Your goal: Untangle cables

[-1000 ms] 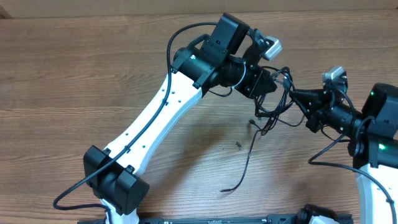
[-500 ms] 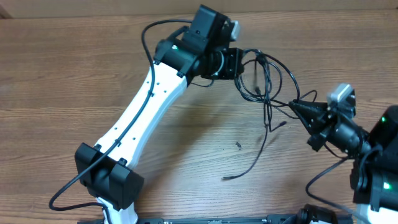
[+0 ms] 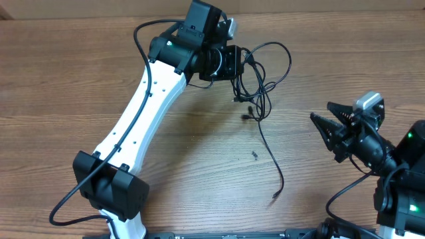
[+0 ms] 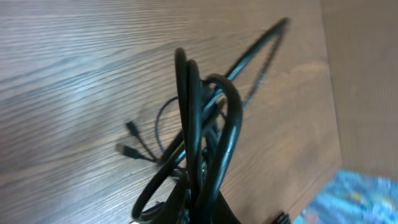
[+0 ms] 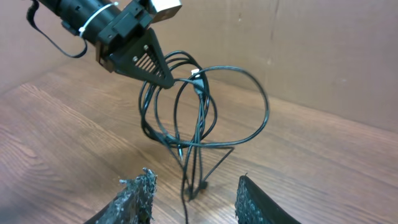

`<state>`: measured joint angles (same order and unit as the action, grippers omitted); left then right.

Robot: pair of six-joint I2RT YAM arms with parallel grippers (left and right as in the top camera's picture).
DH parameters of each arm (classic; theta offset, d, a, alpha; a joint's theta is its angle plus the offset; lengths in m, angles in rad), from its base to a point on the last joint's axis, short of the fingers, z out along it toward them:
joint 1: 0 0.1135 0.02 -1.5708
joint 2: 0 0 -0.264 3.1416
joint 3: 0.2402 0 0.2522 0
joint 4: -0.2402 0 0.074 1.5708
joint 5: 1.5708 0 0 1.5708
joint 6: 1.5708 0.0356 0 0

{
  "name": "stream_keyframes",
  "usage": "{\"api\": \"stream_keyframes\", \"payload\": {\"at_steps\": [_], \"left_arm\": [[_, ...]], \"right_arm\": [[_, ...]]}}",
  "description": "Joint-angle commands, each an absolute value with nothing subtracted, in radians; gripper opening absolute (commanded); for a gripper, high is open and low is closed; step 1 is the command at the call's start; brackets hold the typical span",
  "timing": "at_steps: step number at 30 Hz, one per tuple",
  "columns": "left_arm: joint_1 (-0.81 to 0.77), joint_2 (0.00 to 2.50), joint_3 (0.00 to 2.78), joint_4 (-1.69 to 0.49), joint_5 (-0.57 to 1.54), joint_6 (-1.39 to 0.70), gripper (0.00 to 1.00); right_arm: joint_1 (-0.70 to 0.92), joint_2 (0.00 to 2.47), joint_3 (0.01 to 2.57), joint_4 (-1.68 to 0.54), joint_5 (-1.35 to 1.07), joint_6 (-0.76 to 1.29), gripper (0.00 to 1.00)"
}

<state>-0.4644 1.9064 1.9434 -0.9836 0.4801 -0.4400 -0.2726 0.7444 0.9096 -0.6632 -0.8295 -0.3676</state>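
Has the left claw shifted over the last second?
Yes. Overhead, the left claw, shut on the cables, has swung leftward and up-frame, away from the small dark speck.

White links, black joints (looping black wire), ribbed black fingers

Robot lab — wooden table, cardboard backdrop.
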Motion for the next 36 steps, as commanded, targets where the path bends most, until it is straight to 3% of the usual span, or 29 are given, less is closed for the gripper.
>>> {"api": "stream_keyframes", "payload": {"at_steps": [1,8,29,32,34,36], "left_arm": [[-0.484,1.909,1.953,-0.978,0.625,-0.266,0.04],[-0.545,1.909,1.953,-0.976,0.855,-0.005,0.04],[-0.59,1.909,1.953,-0.921,1.13,0.075,0.04],[-0.59,1.909,1.953,-0.915,1.146,0.075,0.04],[-0.59,1.909,1.953,-0.915,1.145,0.075,0.04],[-0.589,1.909,1.953,-0.915,1.141,0.075,0.04]], "right_arm": [[-0.27,0.737,0.923,-0.646,-0.808,-0.373,0.45],[-0.27,0.757,0.923,-0.634,-0.809,-0.418,0.69],[-0.27,0.96,0.923,-0.619,-0.83,-0.482,0.7],[-0.27,0.97,0.923,-0.614,-0.83,-0.482,0.59],[-0.27,0.972,0.923,-0.615,-0.831,-0.481,0.33],[-0.27,0.972,0.923,-0.615,-0.831,-0.481,0.19]]}}
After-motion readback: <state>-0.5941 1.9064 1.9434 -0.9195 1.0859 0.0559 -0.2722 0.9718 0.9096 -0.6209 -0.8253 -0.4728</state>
